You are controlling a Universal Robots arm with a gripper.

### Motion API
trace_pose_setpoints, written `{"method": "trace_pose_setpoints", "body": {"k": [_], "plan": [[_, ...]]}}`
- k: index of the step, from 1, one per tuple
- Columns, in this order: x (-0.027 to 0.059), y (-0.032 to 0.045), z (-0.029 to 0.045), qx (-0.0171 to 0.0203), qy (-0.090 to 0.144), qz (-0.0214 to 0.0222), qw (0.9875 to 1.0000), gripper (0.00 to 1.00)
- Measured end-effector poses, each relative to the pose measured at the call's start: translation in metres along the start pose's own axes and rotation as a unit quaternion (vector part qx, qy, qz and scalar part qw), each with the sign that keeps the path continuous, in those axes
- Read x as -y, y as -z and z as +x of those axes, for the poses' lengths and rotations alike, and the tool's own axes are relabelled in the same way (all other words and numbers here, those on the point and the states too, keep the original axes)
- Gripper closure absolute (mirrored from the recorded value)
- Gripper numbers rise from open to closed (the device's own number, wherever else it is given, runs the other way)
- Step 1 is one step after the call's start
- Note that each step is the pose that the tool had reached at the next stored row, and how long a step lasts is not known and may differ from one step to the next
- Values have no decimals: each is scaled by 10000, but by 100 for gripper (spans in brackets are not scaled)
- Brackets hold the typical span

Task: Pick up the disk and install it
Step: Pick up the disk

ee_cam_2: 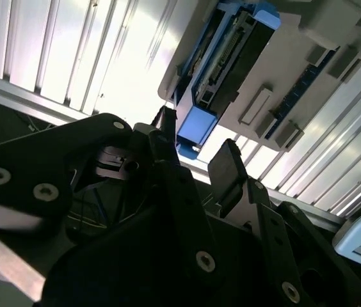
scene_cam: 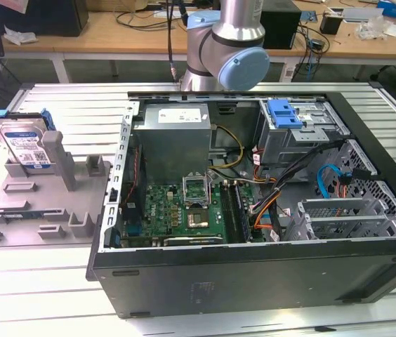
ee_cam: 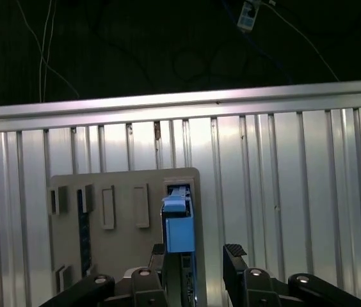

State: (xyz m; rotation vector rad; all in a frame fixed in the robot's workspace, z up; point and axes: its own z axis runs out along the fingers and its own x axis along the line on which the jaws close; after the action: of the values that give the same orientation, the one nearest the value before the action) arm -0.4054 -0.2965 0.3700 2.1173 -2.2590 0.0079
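Exterior view puts the disk (scene_cam: 26,144) standing on edge in the grey fixture (scene_cam: 43,203), off at that view's left and well apart from the open case (scene_cam: 254,274), where it presumably belongs. Nothing grips it. In the first wrist view the gripper (ee_cam: 197,254) hangs above it with its jaws part open. The disk's blue-framed top edge lies between the two fingers (ee_cam: 235,257) as seen from up there (closer to one than the other), but apart from both as far as I can tell. The arm (scene_cam: 229,49) rises behind the case. From where I stand the job looks barely begun: the gripper is lined up for the pick, no grasp is made, and lifting, carrying and seating in the case are all left.
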Motion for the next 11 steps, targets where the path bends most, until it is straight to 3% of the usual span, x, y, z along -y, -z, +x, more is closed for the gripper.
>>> {"method": "trace_pose_setpoints", "body": {"k": [1,5,11], "plan": [[0,-1,0,1,0,20,10000,52],[-2,-7,0,-1,60,27,10000,52],[-10,-29,6,-13,504,45,9987,52]]}}
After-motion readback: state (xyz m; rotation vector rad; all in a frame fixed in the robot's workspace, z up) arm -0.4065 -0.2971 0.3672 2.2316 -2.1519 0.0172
